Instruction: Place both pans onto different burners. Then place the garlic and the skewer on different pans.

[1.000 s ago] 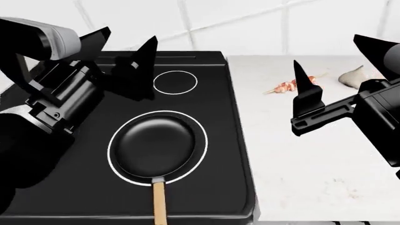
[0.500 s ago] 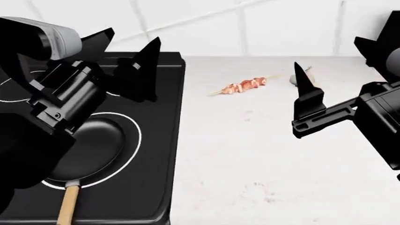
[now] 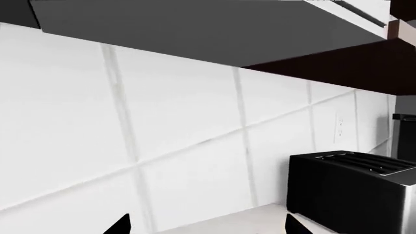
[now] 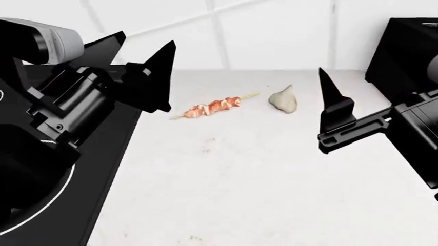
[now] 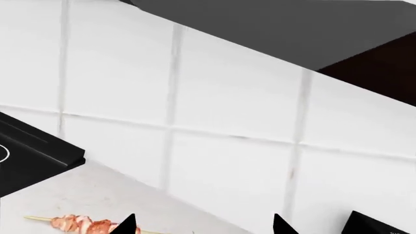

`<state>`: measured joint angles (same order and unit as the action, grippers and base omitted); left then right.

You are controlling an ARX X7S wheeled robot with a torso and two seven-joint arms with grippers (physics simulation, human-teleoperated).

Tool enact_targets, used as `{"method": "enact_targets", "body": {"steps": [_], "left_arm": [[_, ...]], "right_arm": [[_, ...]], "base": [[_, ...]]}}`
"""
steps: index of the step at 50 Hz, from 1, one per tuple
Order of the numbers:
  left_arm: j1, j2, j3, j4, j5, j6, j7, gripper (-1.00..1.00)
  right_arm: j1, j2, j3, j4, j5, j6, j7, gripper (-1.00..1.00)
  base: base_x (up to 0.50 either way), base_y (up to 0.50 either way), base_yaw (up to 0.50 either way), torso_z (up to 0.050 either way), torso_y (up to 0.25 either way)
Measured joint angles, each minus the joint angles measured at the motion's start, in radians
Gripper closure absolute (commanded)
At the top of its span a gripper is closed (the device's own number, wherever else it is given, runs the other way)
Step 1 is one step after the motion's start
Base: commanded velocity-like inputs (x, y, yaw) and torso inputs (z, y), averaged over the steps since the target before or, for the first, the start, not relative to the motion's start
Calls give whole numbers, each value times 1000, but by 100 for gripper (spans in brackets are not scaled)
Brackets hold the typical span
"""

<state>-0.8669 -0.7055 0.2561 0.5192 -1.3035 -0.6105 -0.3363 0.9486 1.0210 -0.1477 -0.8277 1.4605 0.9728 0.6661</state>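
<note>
pale garlic (image 4: 283, 99) beside skewer (image 4: 213, 107)

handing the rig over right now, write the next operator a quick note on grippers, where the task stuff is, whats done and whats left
Left gripper: open, empty, raised over the stovetop's right edge.
Right gripper: open, empty, raised over the white counter, just right of the garlic.
Skewer lies flat on the counter near the wall, the garlic close to its right, apart from it. A black toaster stands at far right.
Pans are not visible in the current views; only bits of two white burner rings show, so check their placement.
Left: garlic and skewer each onto a different pan; neither has been picked up.
</note>
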Motion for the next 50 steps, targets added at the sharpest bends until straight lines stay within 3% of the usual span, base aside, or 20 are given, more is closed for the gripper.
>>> {"method": "enact_targets", "body": {"steps": [34,50], "left_arm": [[0,-4,1,8,-7,3,-1,-100],[-3,-4,9,11,-7,-1,-9,-100]], "right_arm": [[-2,20,4,-34,19,-11,-13,-100],[138,-59,-117,54,12,106,10,-100]], "base": [[480,-215,0,0,1],[10,-1,0,0,0]]}}
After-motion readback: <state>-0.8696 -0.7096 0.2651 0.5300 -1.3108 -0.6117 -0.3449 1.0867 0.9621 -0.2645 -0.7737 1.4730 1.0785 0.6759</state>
